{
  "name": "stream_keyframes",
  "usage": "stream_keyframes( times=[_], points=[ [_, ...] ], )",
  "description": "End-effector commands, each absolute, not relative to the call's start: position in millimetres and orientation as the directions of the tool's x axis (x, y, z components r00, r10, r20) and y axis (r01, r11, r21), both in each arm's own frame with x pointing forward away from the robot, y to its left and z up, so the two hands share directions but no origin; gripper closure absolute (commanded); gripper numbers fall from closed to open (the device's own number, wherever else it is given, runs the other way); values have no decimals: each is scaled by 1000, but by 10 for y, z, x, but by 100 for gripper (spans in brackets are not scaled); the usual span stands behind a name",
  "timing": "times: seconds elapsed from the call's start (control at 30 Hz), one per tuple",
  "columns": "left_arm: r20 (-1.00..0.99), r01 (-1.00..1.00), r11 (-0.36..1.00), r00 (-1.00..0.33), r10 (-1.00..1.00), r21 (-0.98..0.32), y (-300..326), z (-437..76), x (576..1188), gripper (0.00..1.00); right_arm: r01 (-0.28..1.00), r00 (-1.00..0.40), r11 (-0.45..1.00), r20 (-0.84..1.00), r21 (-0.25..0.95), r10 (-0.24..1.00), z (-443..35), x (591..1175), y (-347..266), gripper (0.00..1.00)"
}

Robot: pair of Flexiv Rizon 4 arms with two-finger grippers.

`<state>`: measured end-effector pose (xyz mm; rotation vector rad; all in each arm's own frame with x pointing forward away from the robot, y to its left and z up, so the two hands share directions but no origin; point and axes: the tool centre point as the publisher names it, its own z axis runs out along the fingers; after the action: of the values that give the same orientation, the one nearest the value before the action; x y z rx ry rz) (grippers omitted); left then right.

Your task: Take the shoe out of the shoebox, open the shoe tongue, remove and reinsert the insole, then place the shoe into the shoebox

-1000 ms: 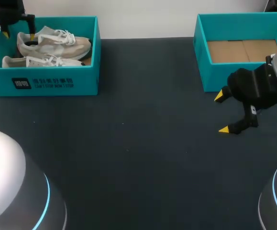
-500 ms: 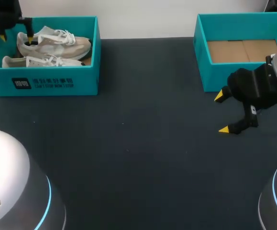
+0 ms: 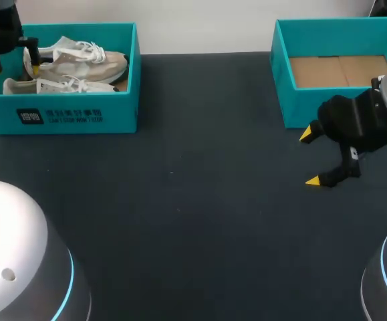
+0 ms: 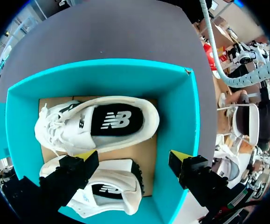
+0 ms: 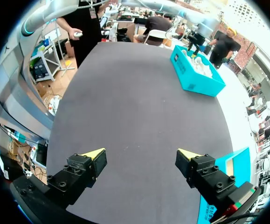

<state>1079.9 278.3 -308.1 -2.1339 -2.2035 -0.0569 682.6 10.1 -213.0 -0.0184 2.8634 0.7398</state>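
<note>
In the upper left, a white-and-beige sneaker (image 3: 79, 59) lay inside the teal cardboard shoebox (image 3: 116, 107). The left claw (image 3: 15, 67) hung released over its heel. The right claw (image 3: 310, 158) hovered released above the dark bench (image 3: 193, 200).

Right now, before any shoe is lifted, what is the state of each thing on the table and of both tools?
Left shoebox: open, holds two sneakers.
Far sneaker: in the box, sole down, insole in.
Near sneaker: in the box, insole in.
Right shoebox: open, cardboard bottom showing.
Left tool: open, above the left shoebox, holds nothing.
Right tool: open, over the table, holds nothing.
</note>
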Motion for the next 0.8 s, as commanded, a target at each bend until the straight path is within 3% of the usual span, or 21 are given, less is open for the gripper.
stream_keyframes(
  times=[0.03,0.5,0.8],
  points=[
    [90,996,16,-24,996,82,2822,-3062,10567,0,-57,-983,877,-181,477,34,-2141,6829,106,0],
    [94,999,18,-21,995,34,2855,-3271,10438,1,-57,-983,877,-181,477,34,-2141,6829,106,0],
    [81,999,44,-44,996,3,2890,-3543,10442,18,-57,-983,877,-181,477,34,-2141,6829,106,0]
  ],
)
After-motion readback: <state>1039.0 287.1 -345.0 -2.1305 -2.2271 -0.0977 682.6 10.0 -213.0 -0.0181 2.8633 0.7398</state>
